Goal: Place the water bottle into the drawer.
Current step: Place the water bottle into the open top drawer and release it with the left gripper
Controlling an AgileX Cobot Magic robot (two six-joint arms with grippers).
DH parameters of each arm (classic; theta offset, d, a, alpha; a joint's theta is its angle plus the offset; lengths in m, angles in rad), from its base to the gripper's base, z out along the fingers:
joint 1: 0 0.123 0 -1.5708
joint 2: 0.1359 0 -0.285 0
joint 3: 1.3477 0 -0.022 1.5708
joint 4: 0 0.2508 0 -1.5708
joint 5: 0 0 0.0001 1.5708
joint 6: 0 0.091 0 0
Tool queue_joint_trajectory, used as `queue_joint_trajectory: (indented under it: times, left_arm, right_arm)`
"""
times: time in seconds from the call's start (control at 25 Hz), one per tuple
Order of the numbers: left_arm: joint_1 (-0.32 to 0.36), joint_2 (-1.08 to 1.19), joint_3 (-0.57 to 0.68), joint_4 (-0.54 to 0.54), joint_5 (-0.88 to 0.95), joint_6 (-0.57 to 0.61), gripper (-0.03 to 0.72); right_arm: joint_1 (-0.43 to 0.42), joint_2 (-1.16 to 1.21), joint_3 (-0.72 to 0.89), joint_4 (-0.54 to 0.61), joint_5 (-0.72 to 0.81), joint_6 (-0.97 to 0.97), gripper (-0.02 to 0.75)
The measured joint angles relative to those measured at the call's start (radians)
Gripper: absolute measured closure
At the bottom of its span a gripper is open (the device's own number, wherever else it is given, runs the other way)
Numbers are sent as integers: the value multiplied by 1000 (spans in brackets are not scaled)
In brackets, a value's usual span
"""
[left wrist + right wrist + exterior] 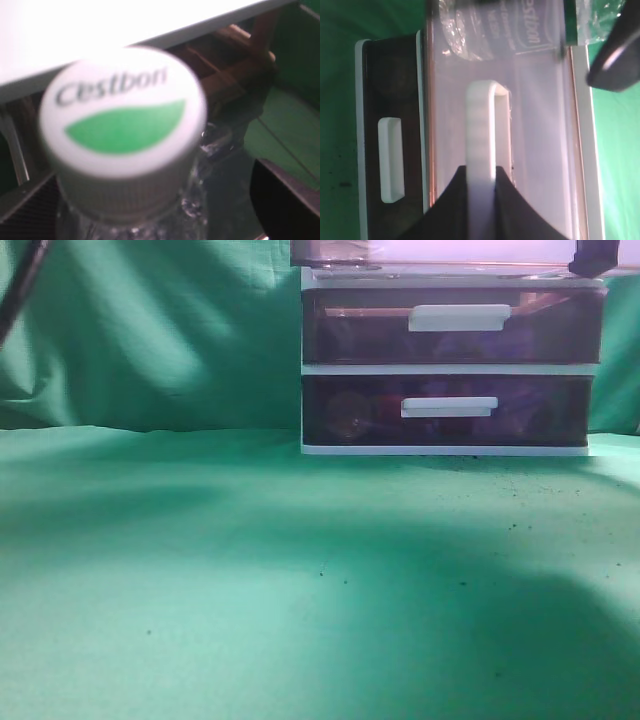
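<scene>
The left hand (160, 210) is gripping the water bottle (125, 135) below its white cap, dark fingers (285, 195) flanking the clear neck. Beyond it, the right hand (482, 195) is clamping the white bar handle (487, 130) of the pulled-out drawer (540, 150), and the bottle's label is apparently showing through its front. Farther back, the white-framed unit (450, 368) is standing on the green bench (250, 570).

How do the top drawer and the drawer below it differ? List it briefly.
The top drawer is pulled out; the drawer below is shut. The right end effector grips the top drawer's handle; the drawer below's handle is free. The top drawer looks pale, the drawer below dark. Both have white bar handles.
</scene>
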Motion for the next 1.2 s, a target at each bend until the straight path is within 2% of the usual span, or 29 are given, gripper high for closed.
queue_joint_trajectory:
  times: [0.16, 0.32, 0.36, 0.56, 0.72, 0.88, 1.04, 1.12, 1.2]
  left_arm:
    - [0, 0, 0, -14, -149, 0, 44]
    - [0, 29, -4, -43, -420, -1, 44]
    - [0, 53, -6, -47, -504, -15, 87]
    - [0, 253, -20, -20, -948, -169, 92]
    - [-4, 379, -124, 51, -1066, -294, 92]
    - [0, 384, -207, 243, -997, -349, 92]
    - [-2, 276, -232, 629, -565, -528, 92]
    - [-11, 204, -233, 752, -374, -585, 188]
    - [-18, 141, -237, 736, -205, -596, 320]
  right_arm:
    - [0, 0, 0, 2, 0, -2, 641]
    - [0, 0, 2, 6, 0, -2, 641]
    - [0, 0, 2, 8, 0, -2, 641]
    - [0, 0, 2, 10, 0, 8, 641]
    - [0, 1, 6, 19, 6, 8, 641]
    - [1, -1, 6, 24, 2, 10, 641]
    - [2, -1, 6, 25, 2, 10, 641]
    - [2, -1, 8, 26, -2, 10, 641]
    - [2, -1, 8, 26, -10, 8, 641]
